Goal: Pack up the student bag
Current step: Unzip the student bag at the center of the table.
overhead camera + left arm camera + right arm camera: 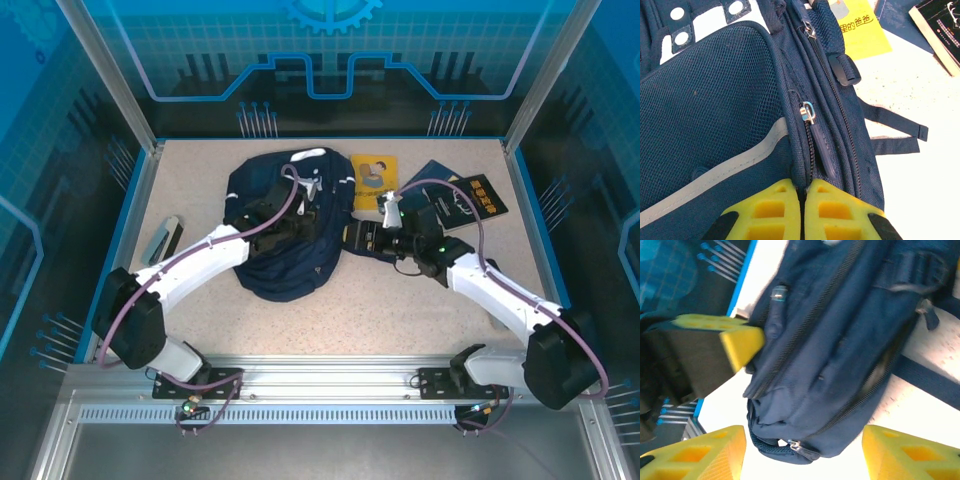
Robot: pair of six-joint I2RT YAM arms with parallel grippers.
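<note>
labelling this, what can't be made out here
Top view: student bag middle, hidden under the arms.
Left wrist view: whether the left gripper holds fabric, hidden between its pads.
Left wrist view: yellow booklet, cut by top edge.
Top view: grey item, too small to name.

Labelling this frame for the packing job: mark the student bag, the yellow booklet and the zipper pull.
student bag (285, 272), top view, lower front fabric.
yellow booklet (373, 180), top view, middle of its cover.
zipper pull (817, 147), left wrist view, dark tab below the slider.
</note>
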